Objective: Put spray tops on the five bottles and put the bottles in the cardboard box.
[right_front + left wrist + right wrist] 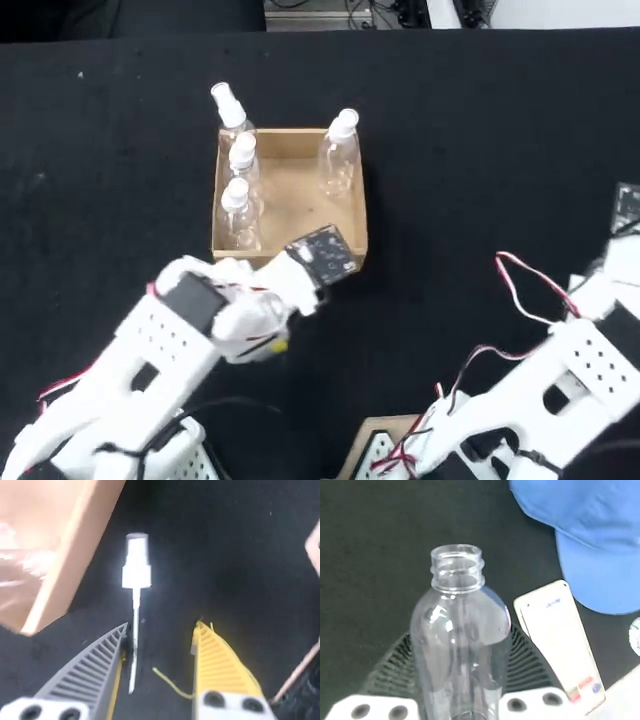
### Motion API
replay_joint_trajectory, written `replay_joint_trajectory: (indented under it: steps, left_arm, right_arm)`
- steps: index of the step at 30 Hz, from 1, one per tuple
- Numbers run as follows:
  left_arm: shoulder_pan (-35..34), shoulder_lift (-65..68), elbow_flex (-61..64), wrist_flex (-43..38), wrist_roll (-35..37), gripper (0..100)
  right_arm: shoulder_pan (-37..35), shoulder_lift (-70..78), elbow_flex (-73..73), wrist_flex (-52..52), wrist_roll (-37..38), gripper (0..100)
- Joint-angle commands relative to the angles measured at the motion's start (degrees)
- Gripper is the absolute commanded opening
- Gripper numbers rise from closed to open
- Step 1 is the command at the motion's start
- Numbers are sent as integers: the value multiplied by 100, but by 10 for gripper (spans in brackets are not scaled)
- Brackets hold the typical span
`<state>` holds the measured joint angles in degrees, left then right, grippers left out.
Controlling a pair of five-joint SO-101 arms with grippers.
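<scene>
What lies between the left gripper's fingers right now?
In the left wrist view, the spray top's thin tube lies between the left gripper's open fingers, close to the grey one, on the black table.

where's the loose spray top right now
In the left wrist view the spray top lies on the black table, just ahead of the open left gripper, beside the cardboard box wall.
</scene>
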<state>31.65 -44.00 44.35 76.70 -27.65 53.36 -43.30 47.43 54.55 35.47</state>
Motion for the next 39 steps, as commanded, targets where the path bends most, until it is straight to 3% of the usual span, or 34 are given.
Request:
replay_joint_trajectory:
  steps: [1,6,13,23,31,39]
  left_arm:
    - [207,677,224,-1248,527,189]
    - [198,1609,163,-2013,589,189]
    - [101,2462,-145,-2321,589,190]
    - [-321,2585,-207,-2338,369,189]
    - [-365,2593,101,-2919,343,189]
    - [-444,2602,233,-2927,316,223]
  right_arm:
    - [308,-233,268,-475,325,11]
    - [316,-233,708,-958,334,11]
    - [316,-233,752,-949,633,11]
    - [316,-233,760,-941,642,11]
    - [299,-251,927,-976,651,11]
    - [316,-251,927,-985,651,11]
